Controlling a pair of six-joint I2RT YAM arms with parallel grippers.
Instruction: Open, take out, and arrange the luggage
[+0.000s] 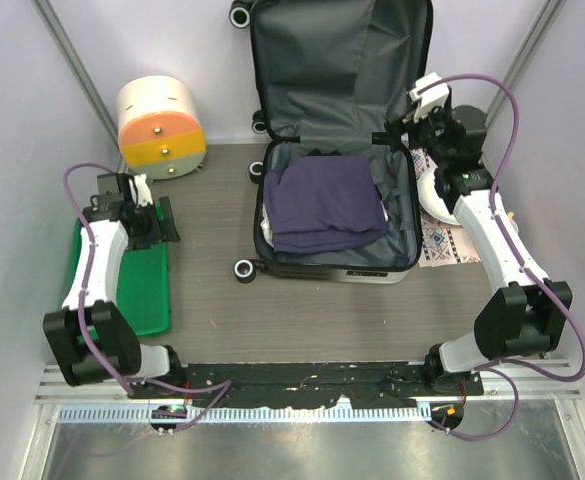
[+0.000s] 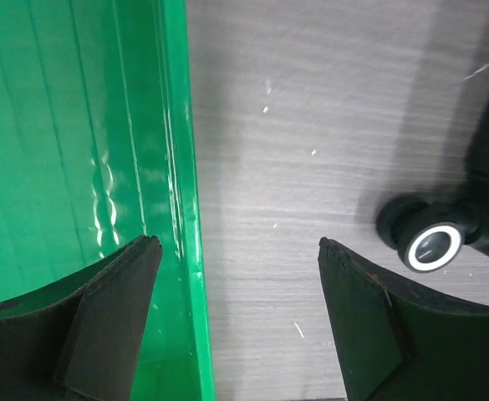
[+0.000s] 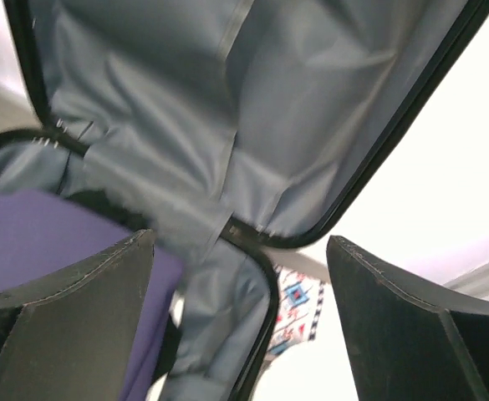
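Note:
The luggage [image 1: 337, 150] lies open in the middle of the table, its lid [image 1: 342, 65] standing up against the back wall with grey lining showing. A folded dark purple garment [image 1: 324, 205] lies in its lower half and shows in the right wrist view [image 3: 43, 242]. My right gripper [image 1: 404, 125] is open at the luggage's right hinge corner [image 3: 244, 232], holding nothing. My left gripper [image 1: 167, 225] is open and empty over the right rim of the green tray [image 2: 181, 209], left of a luggage wheel [image 2: 432, 244].
A cream-and-orange cylinder [image 1: 160, 128] stands at the back left. The green tray [image 1: 142, 290] lies at the left. A patterned cloth [image 1: 444, 243] and a white object [image 1: 434, 195] lie right of the luggage. Bare wood tabletop [image 1: 302, 315] lies in front.

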